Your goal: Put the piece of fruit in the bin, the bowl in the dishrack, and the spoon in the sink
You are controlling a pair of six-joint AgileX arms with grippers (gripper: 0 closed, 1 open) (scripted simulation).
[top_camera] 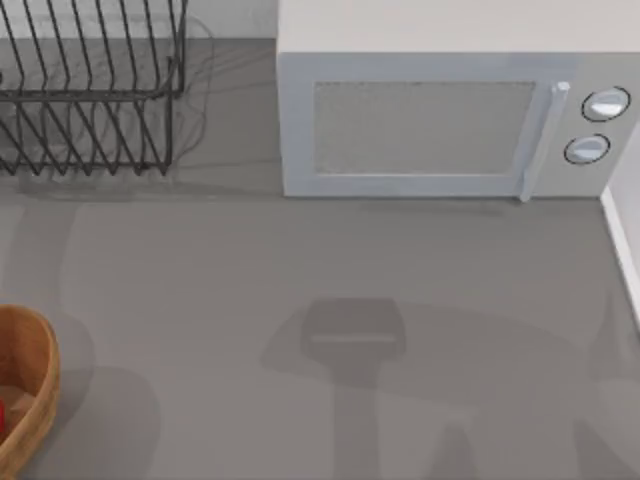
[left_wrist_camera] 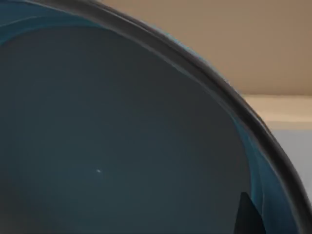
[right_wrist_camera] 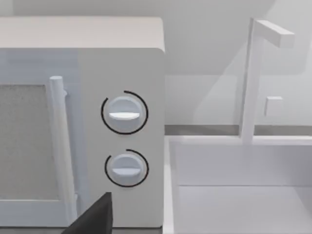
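The fruit [top_camera: 3, 415] is sitting in the bin [top_camera: 30, 385], so that job looks done. The bowl [left_wrist_camera: 122, 136] is right up against the left wrist camera, not in the dishrack [top_camera: 90, 90] yet. I cannot tell what either claw is doing.

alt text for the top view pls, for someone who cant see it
Grey table from above: a white microwave at the back, a black wire dishrack at back left, and a tan round bin at the left edge with something red inside.
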